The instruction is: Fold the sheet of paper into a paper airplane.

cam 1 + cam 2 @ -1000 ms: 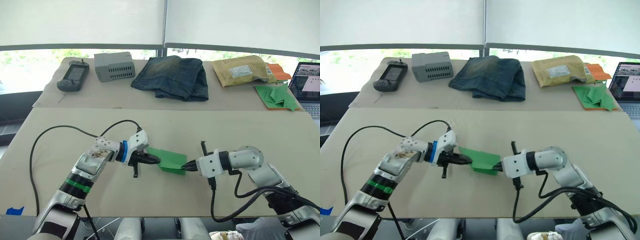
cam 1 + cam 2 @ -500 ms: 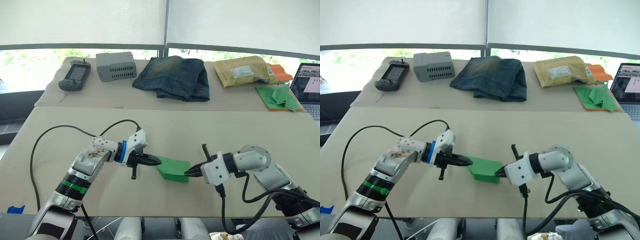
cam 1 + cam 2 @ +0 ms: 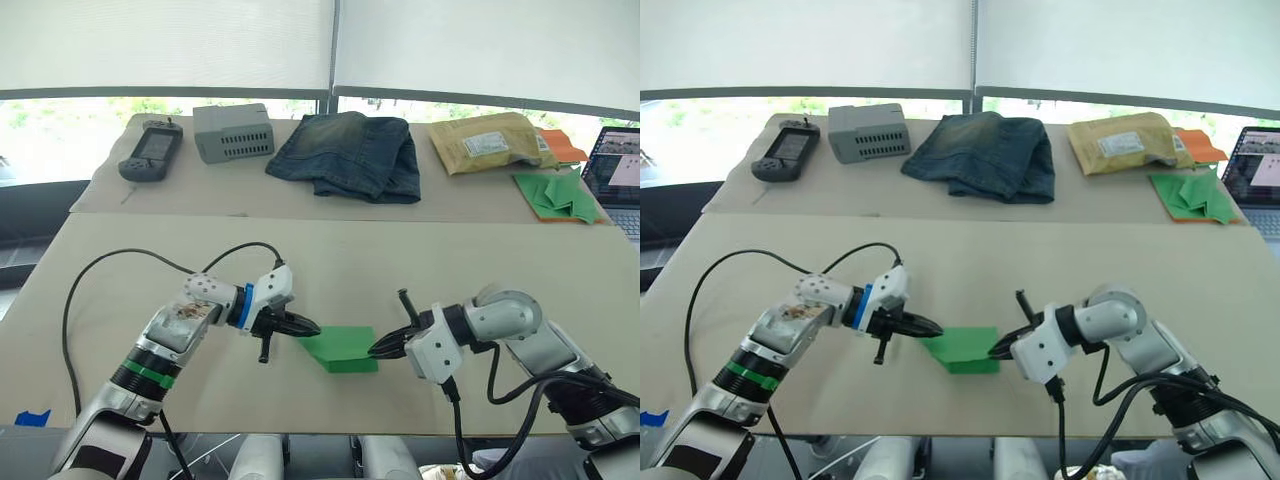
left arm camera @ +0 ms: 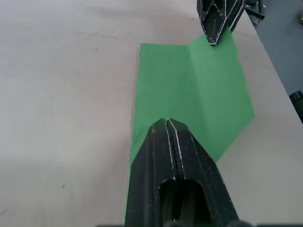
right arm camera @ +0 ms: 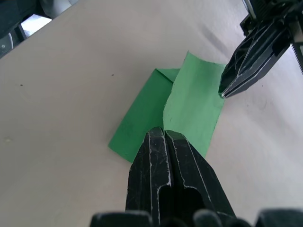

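Observation:
The sheet of paper (image 3: 340, 348) is bright green and folded over into a rectangle, with its upper flap slightly raised. It lies near the table's front edge between my two arms. My left gripper (image 3: 314, 327) is shut, and its tip touches the paper's far left corner. My right gripper (image 3: 376, 350) is shut at the paper's right edge, and the raised flap (image 5: 194, 101) runs into its closed tips. The left wrist view shows the crease (image 4: 190, 80) running down the sheet and the right gripper's tip (image 4: 215, 41) at the sheet's other end.
A second table behind holds a handheld device (image 3: 148, 152), a grey box (image 3: 233, 131), folded jeans (image 3: 345, 153), a padded envelope (image 3: 485, 141) and a heap of green paper darts on an orange sheet (image 3: 555, 193). A laptop (image 3: 615, 172) sits at the far right. Black cables trail from both wrists.
Both grippers have moved toward the table's front edge and the paper has come with them. It was tilted and now lies flatter. The right wrist has turned.

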`<state>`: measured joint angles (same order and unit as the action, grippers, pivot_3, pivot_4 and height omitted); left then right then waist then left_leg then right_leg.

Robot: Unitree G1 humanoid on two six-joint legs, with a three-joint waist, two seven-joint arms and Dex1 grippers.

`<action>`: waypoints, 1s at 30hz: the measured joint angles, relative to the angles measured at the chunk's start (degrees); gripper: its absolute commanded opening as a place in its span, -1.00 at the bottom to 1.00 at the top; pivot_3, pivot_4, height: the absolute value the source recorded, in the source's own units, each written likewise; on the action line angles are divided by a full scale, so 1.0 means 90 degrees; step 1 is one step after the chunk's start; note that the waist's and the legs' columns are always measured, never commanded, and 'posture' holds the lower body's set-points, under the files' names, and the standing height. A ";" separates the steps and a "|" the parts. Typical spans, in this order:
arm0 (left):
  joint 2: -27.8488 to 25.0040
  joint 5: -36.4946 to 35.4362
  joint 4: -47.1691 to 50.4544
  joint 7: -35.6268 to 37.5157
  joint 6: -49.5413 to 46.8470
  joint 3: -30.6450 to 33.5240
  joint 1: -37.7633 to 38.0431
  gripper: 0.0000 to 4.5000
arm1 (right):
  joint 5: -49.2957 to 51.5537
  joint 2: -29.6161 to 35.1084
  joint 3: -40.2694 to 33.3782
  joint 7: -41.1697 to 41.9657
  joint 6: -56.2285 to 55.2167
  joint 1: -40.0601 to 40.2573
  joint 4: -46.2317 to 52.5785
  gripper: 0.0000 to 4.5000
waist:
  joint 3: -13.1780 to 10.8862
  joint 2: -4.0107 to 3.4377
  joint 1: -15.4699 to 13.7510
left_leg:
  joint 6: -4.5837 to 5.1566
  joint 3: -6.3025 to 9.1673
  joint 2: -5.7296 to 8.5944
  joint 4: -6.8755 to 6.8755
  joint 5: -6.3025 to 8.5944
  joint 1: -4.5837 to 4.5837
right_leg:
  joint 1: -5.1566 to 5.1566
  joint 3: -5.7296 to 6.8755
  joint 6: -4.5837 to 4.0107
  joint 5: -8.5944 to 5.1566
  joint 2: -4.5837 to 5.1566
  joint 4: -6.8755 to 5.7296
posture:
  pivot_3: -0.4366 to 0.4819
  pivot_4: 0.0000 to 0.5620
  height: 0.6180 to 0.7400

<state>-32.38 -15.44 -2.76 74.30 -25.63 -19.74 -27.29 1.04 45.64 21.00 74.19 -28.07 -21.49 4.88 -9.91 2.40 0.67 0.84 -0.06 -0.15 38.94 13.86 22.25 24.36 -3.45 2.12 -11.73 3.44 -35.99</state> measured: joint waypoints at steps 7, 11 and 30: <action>0.0085 0.0290 -0.0355 -0.0091 0.0528 -0.0170 0.0013 -1.00 | -0.0054 0.0002 0.0051 -0.0070 -0.0024 0.0003 -0.0114 -0.99 | 0.0000 0.0000 0.0009 | 0.0001 0.0000 -0.0002 -0.0001 0.0000 -0.0004 | -0.0001 0.0000 -0.0004 0.0001 -0.0001 -0.0002 | -0.05 -0.47 0.81; 0.0089 0.0288 -0.0622 -0.0004 0.0914 -0.0176 0.0010 -1.00 | -0.0005 0.0001 0.0050 -0.0135 0.0037 0.0037 -0.0189 -0.99 | 0.0001 -0.0001 0.0008 | 0.0001 0.0000 -0.0002 -0.0002 0.0000 -0.0016 | -0.0011 0.0000 -0.0005 0.0000 -0.0001 -0.0002 | -0.05 -0.47 0.81; 0.0377 0.0507 -0.0971 -0.0118 0.1322 -0.0177 -0.0151 -1.00 | 0.2740 -0.0238 -0.0100 0.0767 0.6267 -0.0846 -0.0003 -0.99 | 0.0003 -0.0004 -0.0025 | 0.0007 0.0004 -0.0015 0.0002 0.0004 -0.0012 | -0.0015 0.0000 -0.0007 0.0002 0.0001 0.0001 | -0.05 -0.47 0.81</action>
<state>-28.99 -10.87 -11.49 73.24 -13.72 -21.33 -28.64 25.70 43.49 20.10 81.09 28.33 -29.10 4.85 -9.89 2.37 0.44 0.90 -0.02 -0.29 38.96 13.89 22.15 24.23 -3.45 2.06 -11.71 3.44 -35.99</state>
